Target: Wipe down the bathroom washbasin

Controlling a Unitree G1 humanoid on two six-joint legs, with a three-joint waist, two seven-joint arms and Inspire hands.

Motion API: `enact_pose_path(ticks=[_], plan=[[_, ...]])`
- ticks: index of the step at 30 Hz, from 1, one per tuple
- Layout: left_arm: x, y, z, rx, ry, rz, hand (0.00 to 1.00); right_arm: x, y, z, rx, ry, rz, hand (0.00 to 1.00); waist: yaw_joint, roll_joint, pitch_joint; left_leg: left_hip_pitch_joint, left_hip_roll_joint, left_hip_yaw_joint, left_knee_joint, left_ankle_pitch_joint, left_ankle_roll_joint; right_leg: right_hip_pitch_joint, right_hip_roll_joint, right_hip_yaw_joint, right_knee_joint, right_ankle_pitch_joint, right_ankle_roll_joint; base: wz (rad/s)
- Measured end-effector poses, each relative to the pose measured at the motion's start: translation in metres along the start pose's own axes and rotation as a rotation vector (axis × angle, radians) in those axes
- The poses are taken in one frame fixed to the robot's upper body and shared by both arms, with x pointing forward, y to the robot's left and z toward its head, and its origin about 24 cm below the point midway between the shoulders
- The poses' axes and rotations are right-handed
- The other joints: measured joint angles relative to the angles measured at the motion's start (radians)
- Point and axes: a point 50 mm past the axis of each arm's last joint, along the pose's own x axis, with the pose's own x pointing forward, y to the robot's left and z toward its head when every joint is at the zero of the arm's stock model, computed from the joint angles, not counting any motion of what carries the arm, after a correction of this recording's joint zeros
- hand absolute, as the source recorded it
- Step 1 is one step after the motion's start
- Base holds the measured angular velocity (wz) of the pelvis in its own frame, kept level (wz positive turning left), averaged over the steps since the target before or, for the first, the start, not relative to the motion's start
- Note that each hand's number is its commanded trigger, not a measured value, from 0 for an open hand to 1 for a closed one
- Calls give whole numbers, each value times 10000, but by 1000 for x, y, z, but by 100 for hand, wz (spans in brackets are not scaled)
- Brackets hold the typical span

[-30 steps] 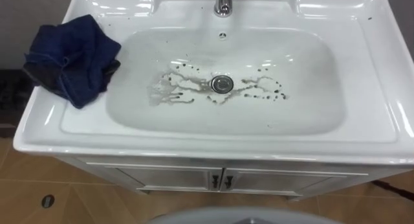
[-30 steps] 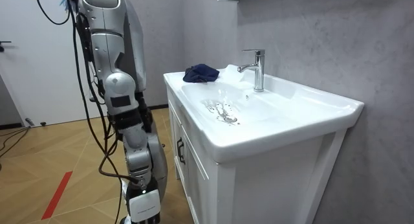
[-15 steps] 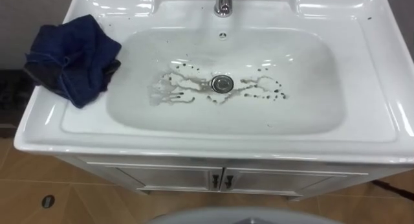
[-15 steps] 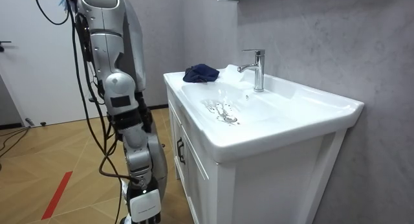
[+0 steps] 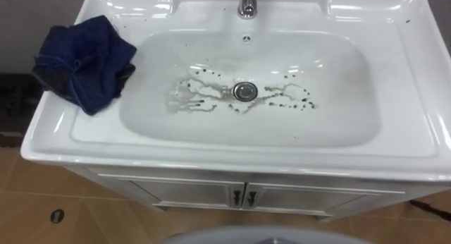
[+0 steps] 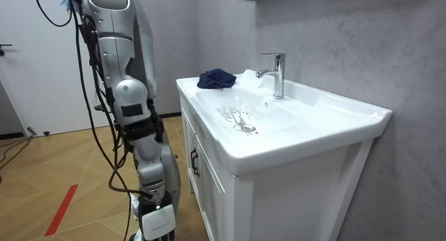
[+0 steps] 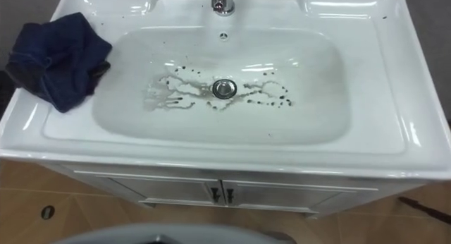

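Observation:
A white basin [image 5: 352, 96] lies right below me, with dark specks and dried streaks [image 5: 197, 96] around its metal drain [image 5: 244, 90]. A crumpled dark blue cloth [image 5: 86, 61] rests on the basin's left rim, apart from the bowl. In the room view the robot stands upright at the basin's front edge, and the cloth [image 6: 216, 78] lies at the far end of the counter. Its right arm hangs straight down beside its body, with the right hand [image 6: 155, 223] low near the floor.
A chrome tap [image 5: 246, 3] stands at the back centre of the basin. Below the rim is a white cabinet with two doors and dark handles [image 5: 239, 197]. A grey wall runs behind the basin [image 6: 334, 39]. Wooden floor lies to the left.
The eye view has shifted slightly, so the basin sits a little further right in the picture. Cloth and stains have not moved; the robot's arm has shifted slightly.

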Motion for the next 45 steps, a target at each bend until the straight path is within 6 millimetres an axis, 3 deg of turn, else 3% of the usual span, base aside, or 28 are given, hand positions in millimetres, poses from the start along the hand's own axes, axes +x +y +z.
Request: enact_pose_path(ticks=[4,8,12,16,22,25,27,28,30,33,36,40,41,45], plan=[[-1,14,8,-882,-465,778,0,-3,-12,0,266,-165,-253,0,185,130,-5,-61,-25,-197,1,0,0,-38,0,-41,6,-5,-6,7],[-7,49,23,-2018,-1381,2555,0,-7,-26,2,896,-596,-681,0,327,216,-25,-71,-25,-196,-5,1,0,-58,-20,-156,23,-16,-4,6],[-24,87,54,-2701,-3068,4314,0,-8,-33,-1,1456,-794,-1034,0,538,288,-70,-77,-41,-319,3,3,1,-60,-31,-262,14,-13,-6,7],[-41,106,76,-3072,-4568,5363,0,-9,-34,-5,1479,-1035,-1100,0,749,359,-117,-88,-75,-444,2,4,4,-10,-50,-275,24,-18,3,2],[-84,127,122,-3159,-7254,6926,0,-10,-37,-12,1647,-1095,-1114,0,818,497,-132,-89,-115,-499,77,6,7,-2,-71,-266,33,-7,43,3],[-118,136,153,-3090,-9157,7416,0,-10,-37,-13,1631,-1168,-1037,0,808,577,-128,-96,-112,-500,78,6,7,-19,-74,-277,2,-7,44,-1],[-152,145,178,-2907,-10689,8162,0,-10,-37,-16,1580,-1077,-1024,0,797,649,-120,-79,-113,-506,78,6,8,-15,-74,-259,9,-7,44,0],[-161,147,184,-2914,-11110,8344,0,-10,-36,-17,1617,-1055,-1011,0,798,654,-110,-77,-116,-506,77,6,8,-15,-76,-252,9,-7,44,0],[-199,149,203,-2688,-12762,9008,0,-10,-35,-21,1679,-943,-923,0,752,685,-82,-63,-119,-495,69,8,11,-11,-77,-235,6,-6,47,0],[-235,143,215,-2414,-14439,9494,0,-9,-34,-21,1627,-882,-906,0,602,748,-33,-73,-133,-479,60,8,11,-26,-95,-242,-13,1,59,-1],[-259,137,226,-2304,-15579,9703,0,-9,-33,-21,1418,-821,-873,0,441,839,16,-67,-129,-482,8,18,27,-38,-90,-239,-4,2,60,0],[-275,128,228,-1870,-16489,9947,0,-9,-33,-19,1296,-886,-903,0,331,924,48,-36,-124,-465,-24,21,29,-50,-87,-186,7,9,60,-7],[-278,125,229,-1839,-16751,9891,0,-9,-33,-17,1134,-872,-896,0,168,903,64,-32,-124,-475,-25,21,29,-37,-83,-176,2,9,60,0],[-275,107,236,-1349,-17048,9125,0,-9,-33,-12,944,-1051,-886,0,-100,848,109,92,-100,-443,-234,22,28,-14,-33,-91,4,8,60,-3]])
